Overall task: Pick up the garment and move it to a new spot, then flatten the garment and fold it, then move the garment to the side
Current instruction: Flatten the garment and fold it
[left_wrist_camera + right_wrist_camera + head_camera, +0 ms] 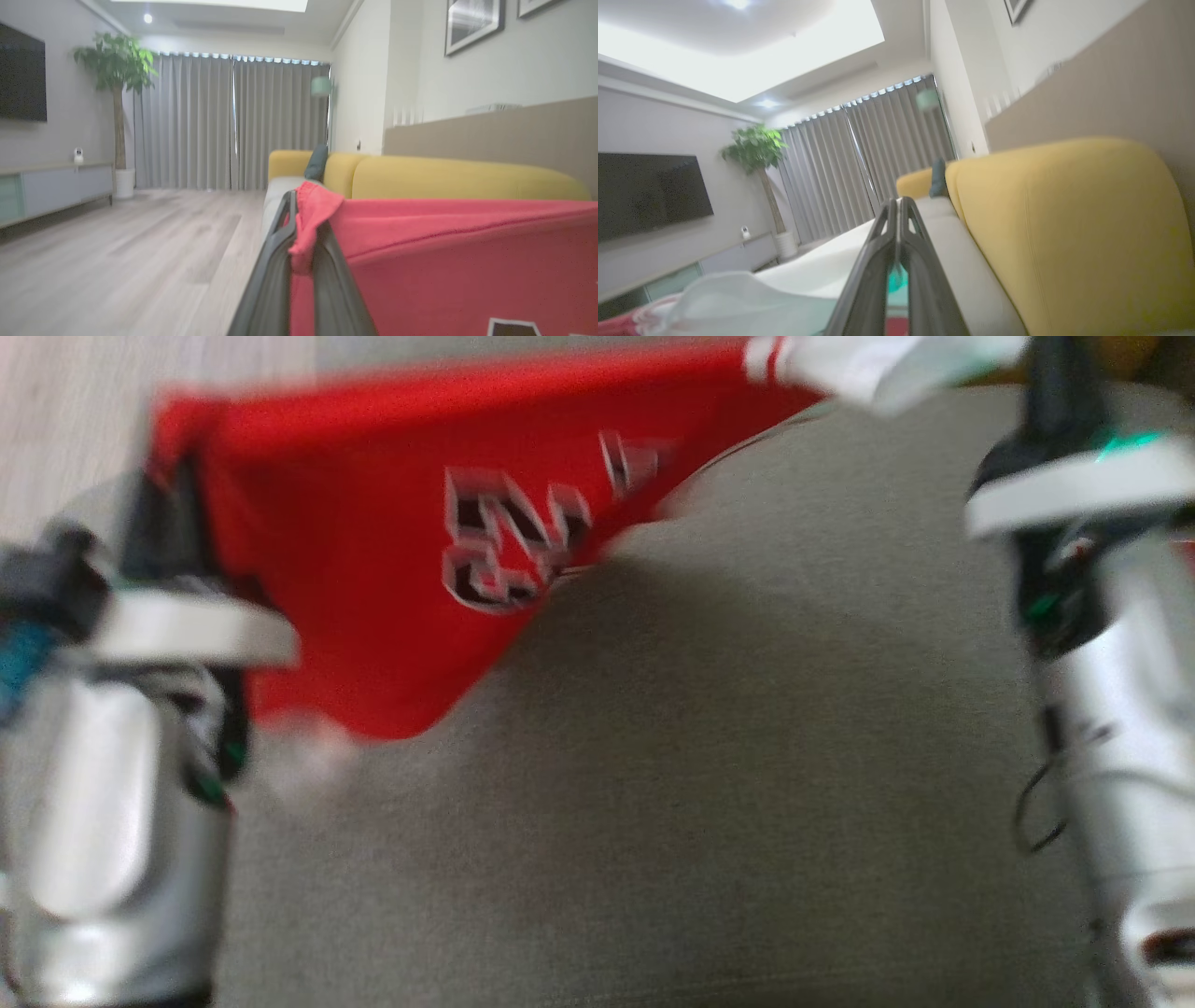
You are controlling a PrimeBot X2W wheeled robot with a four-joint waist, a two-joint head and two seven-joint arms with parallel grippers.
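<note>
The garment [373, 569] is a red jersey with a black-and-white number and a white striped sleeve [878, 369]. It hangs stretched over the grey sofa seat [747, 756]. My left gripper [177, 504] is at the left, shut on the garment's red corner [317, 205], which folds over the fingers. My right gripper [1055, 383] is at the upper right by the white sleeve. In the right wrist view its fingers [889, 233] are pressed together, with red and teal cloth showing between them low down and the white sleeve [738, 298] draped beside them. The head view is blurred.
The sofa's yellow backrest [444, 179] runs along the wall, with a dark cushion [316, 163] at its far end. Wooden floor [117, 242] spreads to the left, towards a low cabinet [51, 186], a potted plant [117, 70] and grey curtains [224, 121].
</note>
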